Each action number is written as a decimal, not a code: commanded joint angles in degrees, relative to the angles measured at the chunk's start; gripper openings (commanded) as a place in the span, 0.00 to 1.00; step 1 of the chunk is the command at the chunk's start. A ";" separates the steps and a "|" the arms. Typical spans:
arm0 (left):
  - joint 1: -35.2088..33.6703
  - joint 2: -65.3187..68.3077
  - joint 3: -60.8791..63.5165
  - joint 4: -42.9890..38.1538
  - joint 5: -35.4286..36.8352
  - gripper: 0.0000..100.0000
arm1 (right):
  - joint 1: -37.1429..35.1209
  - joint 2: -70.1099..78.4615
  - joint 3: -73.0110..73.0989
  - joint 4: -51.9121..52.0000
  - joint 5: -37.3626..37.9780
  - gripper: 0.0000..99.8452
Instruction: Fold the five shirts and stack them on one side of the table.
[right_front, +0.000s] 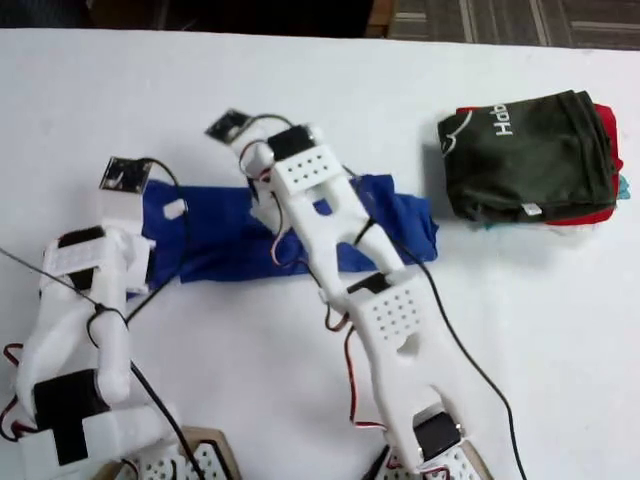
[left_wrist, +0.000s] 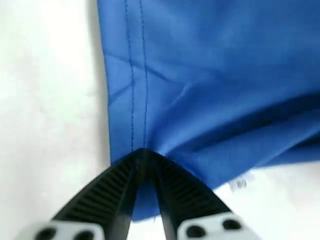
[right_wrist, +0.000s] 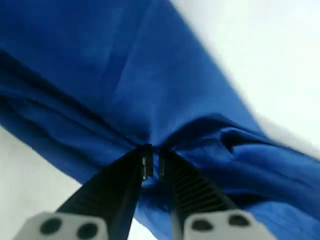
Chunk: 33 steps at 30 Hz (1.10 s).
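Note:
A blue shirt (right_front: 400, 225) lies bunched into a long strip across the middle of the white table (right_front: 150, 90). My left gripper (right_front: 158, 222) is at the strip's left end. In the left wrist view that gripper (left_wrist: 143, 152) is shut on the stitched hem of the blue shirt (left_wrist: 225, 75). My right gripper (right_front: 262, 190) stands over the strip's middle, near its far edge. Its own view has the gripper (right_wrist: 151, 152) shut on a raised fold of the blue shirt (right_wrist: 100, 60).
A stack of folded shirts (right_front: 530, 155) sits at the right side of the table, dark green on top, red and teal beneath. Cables trail from both arms over the near half. Bare table stretches along the far edge and at the near right.

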 joint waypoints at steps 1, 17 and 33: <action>-0.53 -3.87 -2.07 3.87 0.70 0.02 | -1.36 1.27 -0.18 1.71 -0.09 0.02; -7.47 -7.03 -2.24 4.40 3.96 0.02 | -4.70 -7.96 -0.26 6.37 -0.44 0.02; -15.30 -6.59 -7.60 4.31 4.84 0.02 | -9.80 -5.23 1.14 9.27 -0.09 0.02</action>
